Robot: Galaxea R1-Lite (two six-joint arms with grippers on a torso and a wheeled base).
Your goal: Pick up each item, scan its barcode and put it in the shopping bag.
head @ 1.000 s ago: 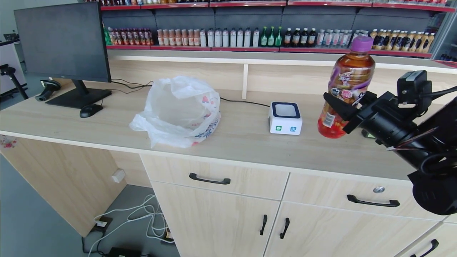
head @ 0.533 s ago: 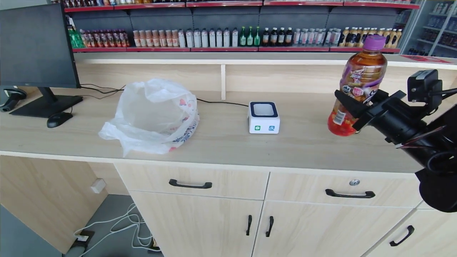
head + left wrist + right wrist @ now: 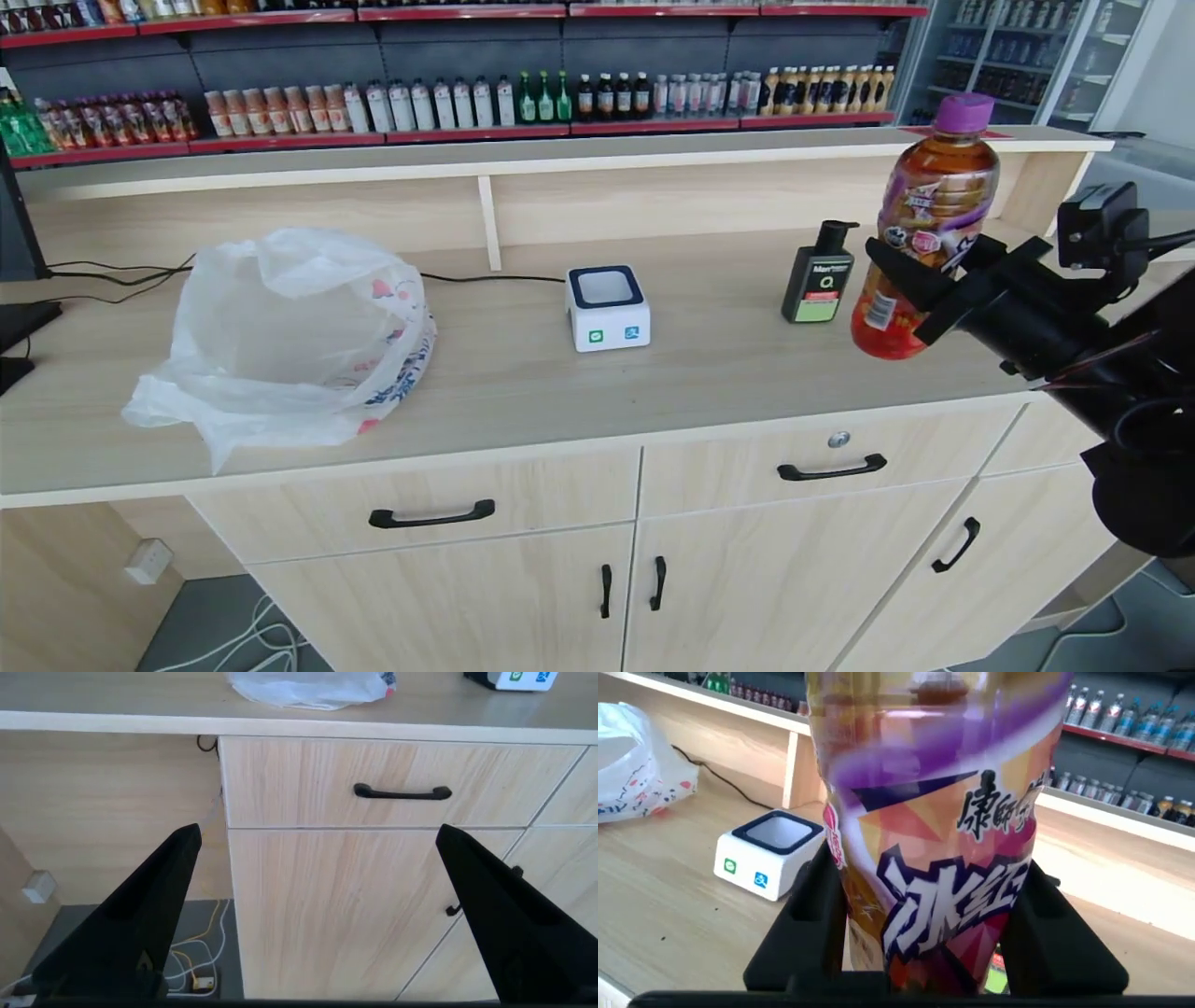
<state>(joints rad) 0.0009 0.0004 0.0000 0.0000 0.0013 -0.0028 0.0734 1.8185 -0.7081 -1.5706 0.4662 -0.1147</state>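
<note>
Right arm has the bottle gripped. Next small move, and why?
Probably carry the bottle left over the scanner and tip it so the barcode faces the window. The right gripper is shut on the bottle, holding it roughly upright to the scanner's right; the barcode sits low on its side, while the scanner's window faces up. The bag comes after.

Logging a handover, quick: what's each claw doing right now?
Left claw: open, empty.
Right claw: closed on the purple-capped bottle.
</note>
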